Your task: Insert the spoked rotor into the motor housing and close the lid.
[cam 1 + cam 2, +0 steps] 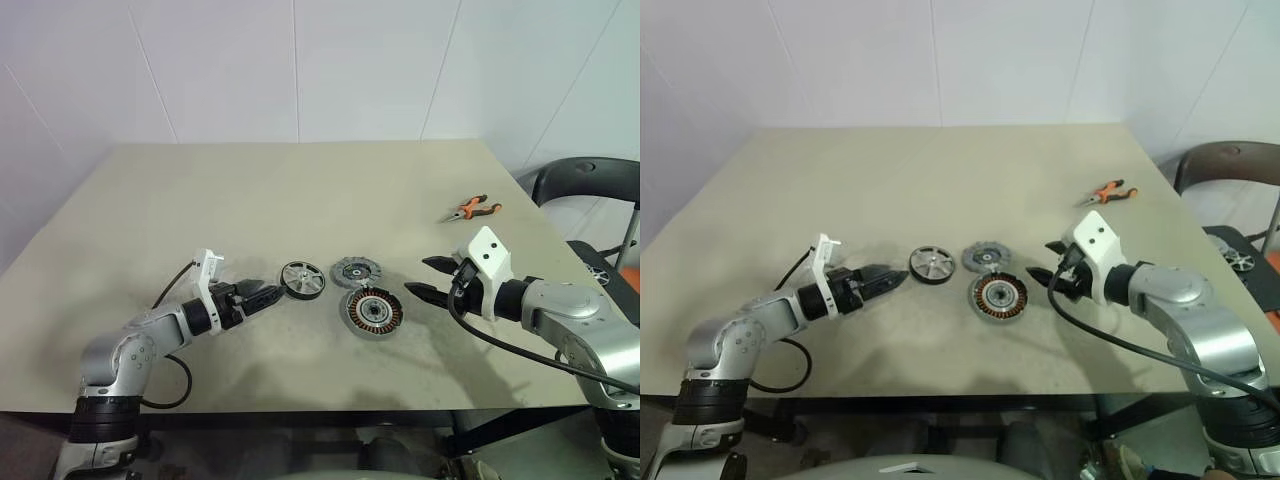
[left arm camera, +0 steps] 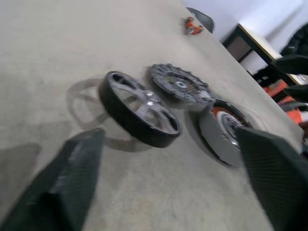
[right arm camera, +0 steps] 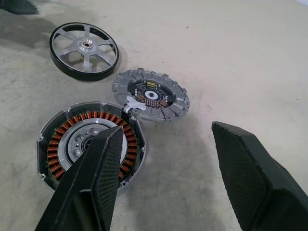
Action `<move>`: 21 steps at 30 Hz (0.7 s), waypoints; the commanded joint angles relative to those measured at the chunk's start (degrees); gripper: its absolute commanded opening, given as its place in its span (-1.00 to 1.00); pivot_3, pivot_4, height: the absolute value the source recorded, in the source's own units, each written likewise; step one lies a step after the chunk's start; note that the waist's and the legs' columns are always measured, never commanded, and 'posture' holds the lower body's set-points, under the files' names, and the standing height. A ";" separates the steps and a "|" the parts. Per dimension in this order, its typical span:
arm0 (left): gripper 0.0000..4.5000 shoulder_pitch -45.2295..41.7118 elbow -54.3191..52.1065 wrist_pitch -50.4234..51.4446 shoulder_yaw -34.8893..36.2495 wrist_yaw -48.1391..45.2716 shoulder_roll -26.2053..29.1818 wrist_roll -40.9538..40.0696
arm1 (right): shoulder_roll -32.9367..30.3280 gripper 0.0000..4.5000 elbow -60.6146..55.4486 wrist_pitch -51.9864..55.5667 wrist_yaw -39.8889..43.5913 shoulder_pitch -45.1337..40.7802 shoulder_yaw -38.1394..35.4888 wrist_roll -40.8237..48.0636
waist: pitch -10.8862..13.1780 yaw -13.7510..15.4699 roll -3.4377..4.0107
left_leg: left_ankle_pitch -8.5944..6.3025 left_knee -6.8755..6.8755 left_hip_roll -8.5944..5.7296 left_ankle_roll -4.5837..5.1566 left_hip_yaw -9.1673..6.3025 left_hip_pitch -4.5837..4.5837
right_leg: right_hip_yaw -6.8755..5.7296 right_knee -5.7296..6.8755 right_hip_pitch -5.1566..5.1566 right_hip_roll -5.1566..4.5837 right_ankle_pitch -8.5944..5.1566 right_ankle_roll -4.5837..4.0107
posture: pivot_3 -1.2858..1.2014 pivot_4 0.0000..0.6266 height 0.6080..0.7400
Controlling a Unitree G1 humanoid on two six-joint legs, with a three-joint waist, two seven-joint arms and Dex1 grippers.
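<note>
The spoked rotor [image 1: 302, 279], black-rimmed with silver spokes, lies on the table. To its right rests the grey lid [image 1: 357, 270], its slotted face up. The motor housing [image 1: 373, 313] with copper windings lies just in front of the lid, and their edges touch. My left gripper [image 1: 262, 295] hovers low just left of the rotor, pointing at it. In the left wrist view its fingers [image 2: 67, 183] stand wide apart and open, with nothing between them. My right gripper [image 1: 425, 277] is open and empty just right of the housing [image 3: 89, 144].
Orange-handled pliers [image 1: 470, 208] lie at the table's far right. A dark chair [image 1: 580, 180] stands beyond the right edge. The table's front edge [image 1: 300, 408] runs close below both arms.
</note>
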 commanded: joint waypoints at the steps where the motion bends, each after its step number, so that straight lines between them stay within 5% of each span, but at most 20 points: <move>1: 0.99 -0.81 1.73 -0.24 -0.45 0.08 -0.51 1.12 | 0.30 0.37 -1.65 -0.10 -0.47 -0.89 0.15 -0.06 | 0.00 0.01 0.00 | 0.00 0.00 0.00 0.00 0.00 0.00 | 0.00 0.00 0.00 0.00 0.00 0.00 | 0.03 -1.00 1.00; 21: 0.99 -8.20 13.02 -7.29 -3.12 3.71 -9.81 9.26 | 0.71 0.37 -2.32 0.26 -2.14 -0.26 1.48 -1.41 | -0.02 0.27 0.01 | 0.01 0.01 -0.01 0.03 0.00 -0.02 | -0.01 0.01 0.02 0.01 0.01 0.01 | 0.03 -1.00 1.00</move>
